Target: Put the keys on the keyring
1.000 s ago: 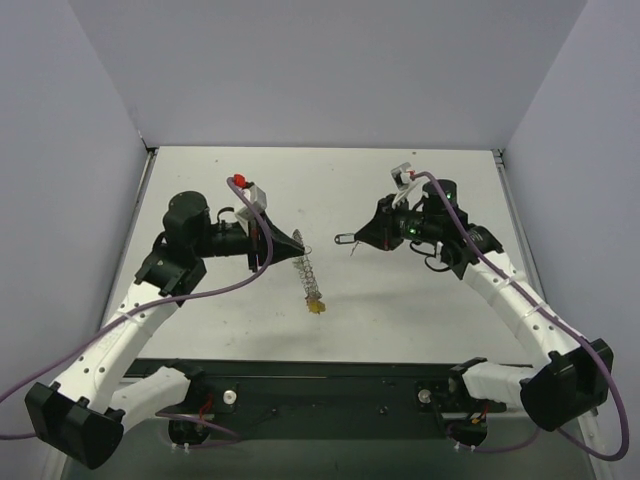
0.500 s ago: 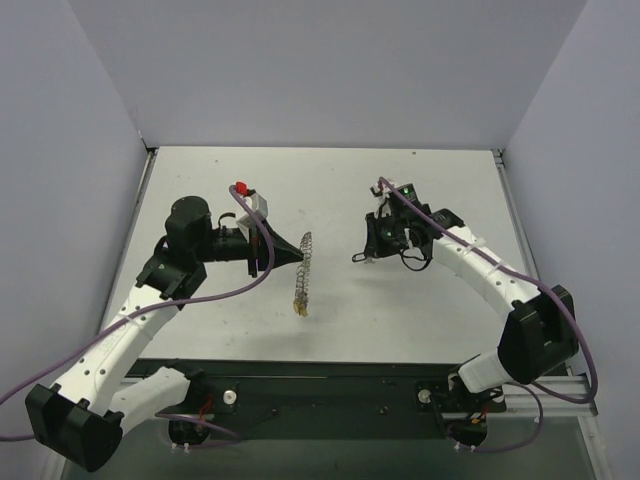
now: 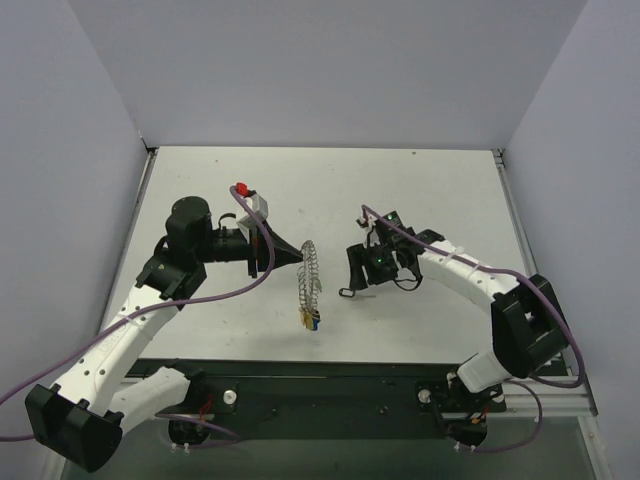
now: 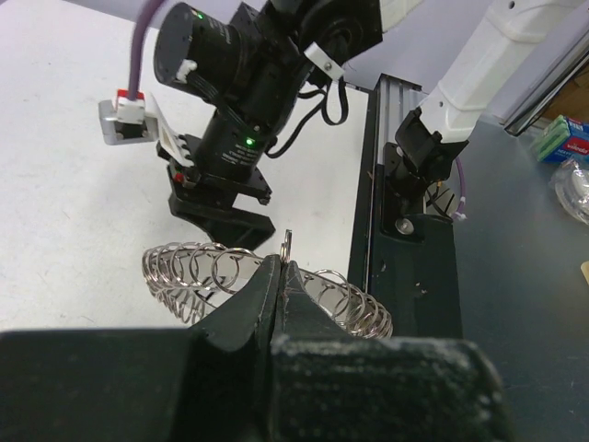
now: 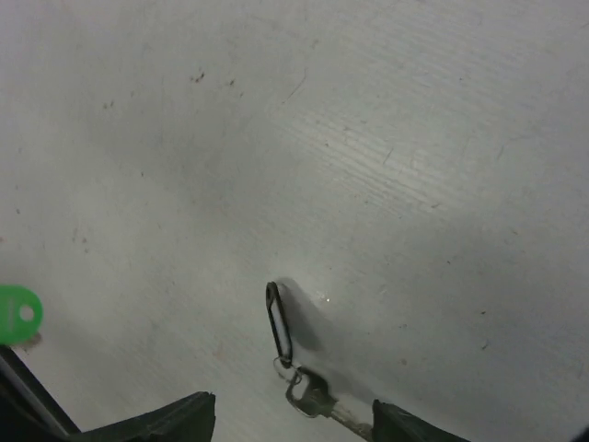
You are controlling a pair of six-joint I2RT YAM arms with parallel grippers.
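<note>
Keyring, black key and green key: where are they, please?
keyring (image 4: 187, 268), left wrist view, left part of the coil.
black key (image 5: 278, 320), right wrist view, its black head.
green key (image 5: 17, 313), right wrist view, its green head.

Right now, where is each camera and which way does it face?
Top: above and behind the bases, looking down at the table; both arms show.
Left wrist: looks along its shut fingers, past the keyring, at the right arm.
Right wrist: looks down at a key; its fingers edge the bottom.
Shared: top and left wrist see the keyring.
</note>
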